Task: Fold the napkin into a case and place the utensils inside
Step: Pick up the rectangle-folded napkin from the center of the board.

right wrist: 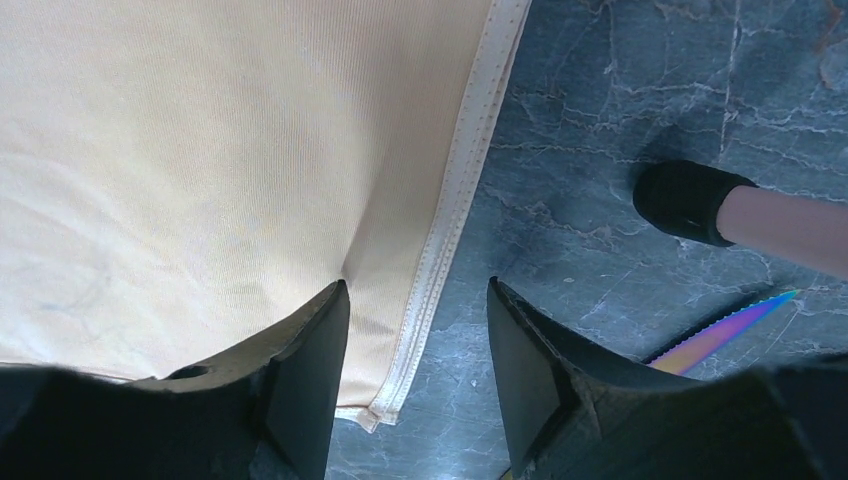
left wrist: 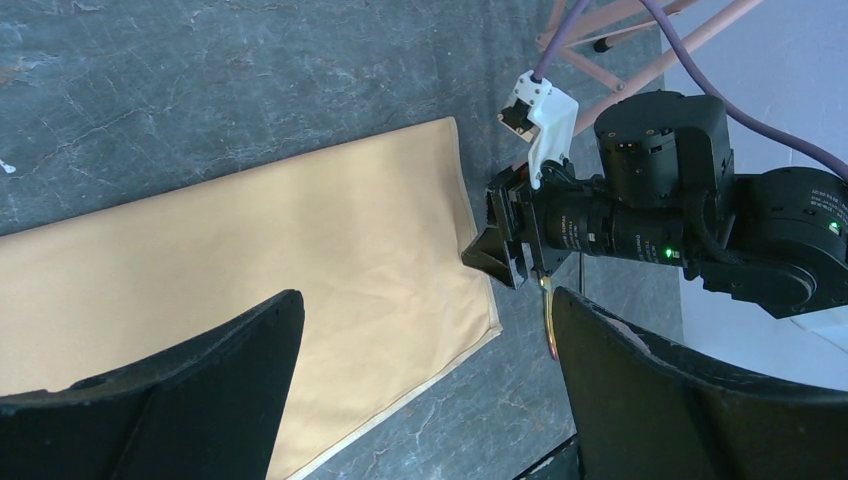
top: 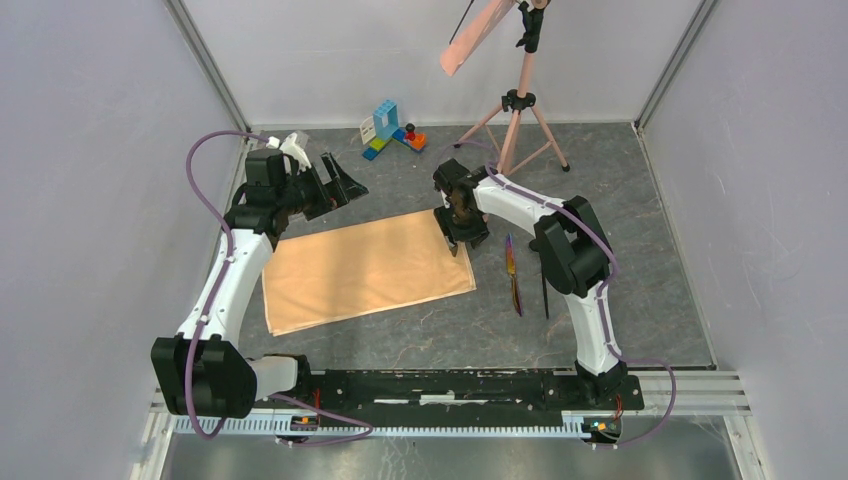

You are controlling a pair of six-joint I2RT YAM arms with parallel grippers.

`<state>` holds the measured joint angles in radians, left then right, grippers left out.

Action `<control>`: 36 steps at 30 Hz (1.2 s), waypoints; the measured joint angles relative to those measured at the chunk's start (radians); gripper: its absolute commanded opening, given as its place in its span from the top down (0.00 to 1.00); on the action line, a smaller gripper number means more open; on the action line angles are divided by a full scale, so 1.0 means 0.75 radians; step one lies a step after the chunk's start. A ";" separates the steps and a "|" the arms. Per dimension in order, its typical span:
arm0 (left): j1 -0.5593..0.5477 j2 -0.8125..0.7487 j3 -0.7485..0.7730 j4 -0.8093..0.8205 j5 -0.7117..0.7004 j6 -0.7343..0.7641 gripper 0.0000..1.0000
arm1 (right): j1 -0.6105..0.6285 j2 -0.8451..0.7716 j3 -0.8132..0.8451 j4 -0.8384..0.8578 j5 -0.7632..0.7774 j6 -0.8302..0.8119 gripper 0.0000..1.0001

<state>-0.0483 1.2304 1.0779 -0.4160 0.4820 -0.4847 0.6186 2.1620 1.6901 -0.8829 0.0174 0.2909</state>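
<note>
The napkin [top: 365, 268] is a big peach cloth. It lies flat and open on the gray table [top: 420, 330], a bit crooked. Near its right edge lie a shiny purple-gold knife [top: 513, 275] and a thin black utensil [top: 546, 300], side by side.

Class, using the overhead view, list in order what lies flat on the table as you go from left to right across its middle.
napkin → purple-gold utensil → black utensil

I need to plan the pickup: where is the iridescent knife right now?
In the top view, the iridescent knife lies right of the napkin, apart from it, with the thin black utensil on its other side.
</note>
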 measured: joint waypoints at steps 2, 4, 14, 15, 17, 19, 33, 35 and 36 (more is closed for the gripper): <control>0.000 0.000 0.000 0.001 0.002 0.000 0.00 | 0.001 0.000 0.001 -0.004 -0.003 0.002 0.42; 0.000 0.000 0.000 0.002 0.004 0.000 0.00 | 0.001 0.000 0.000 -0.007 -0.019 0.005 0.43; 0.000 0.000 0.000 0.005 0.024 -0.001 0.00 | 0.002 0.013 -0.018 0.009 -0.024 0.026 0.49; 0.000 0.000 0.000 0.005 0.025 0.000 0.00 | 0.002 0.013 -0.019 0.011 -0.022 0.028 0.51; 0.000 0.000 0.000 0.005 0.025 -0.001 0.00 | 0.003 0.012 -0.023 0.015 -0.018 0.031 0.56; 0.000 0.000 0.000 0.006 0.025 0.000 0.00 | 0.003 0.012 -0.026 0.016 -0.008 0.035 0.61; 0.000 0.000 0.000 0.006 0.032 -0.001 0.00 | 0.070 0.037 0.000 0.007 0.127 0.043 1.00; 0.000 0.000 0.000 0.006 0.035 0.000 0.00 | 0.074 0.035 0.001 0.007 0.143 0.020 1.00; 0.000 0.000 0.000 0.006 0.035 -0.001 0.00 | 0.075 0.034 0.002 0.008 0.148 0.003 1.00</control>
<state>-0.0483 1.2304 1.0779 -0.4118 0.5083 -0.4850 0.6746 2.1876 1.6917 -0.8772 0.1280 0.2928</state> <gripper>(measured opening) 0.996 0.012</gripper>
